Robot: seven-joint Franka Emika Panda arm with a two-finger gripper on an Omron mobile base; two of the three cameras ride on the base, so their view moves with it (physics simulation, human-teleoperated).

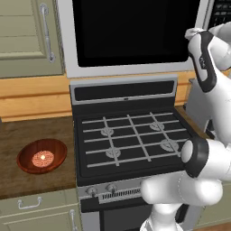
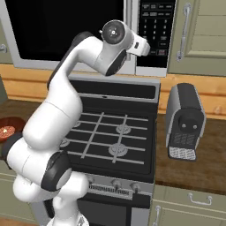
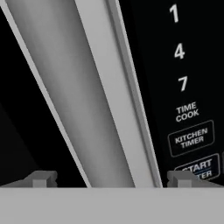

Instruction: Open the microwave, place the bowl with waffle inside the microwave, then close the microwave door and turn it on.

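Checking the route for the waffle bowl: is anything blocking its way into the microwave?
Yes. The microwave door is shut, covering the cavity. The bowl sits on the counter left of the stove. The open gripper straddles the door handle.

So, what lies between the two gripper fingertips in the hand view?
The microwave door's grey bar handle runs up between the fingertips, beside the keypad.

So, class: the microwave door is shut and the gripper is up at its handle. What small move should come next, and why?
Probably ease the gripper forward and close it on the handle. In the hand view the open fingertips straddle the grey bar, the microwave door is shut, and the bowl with the waffle waits on the counter.
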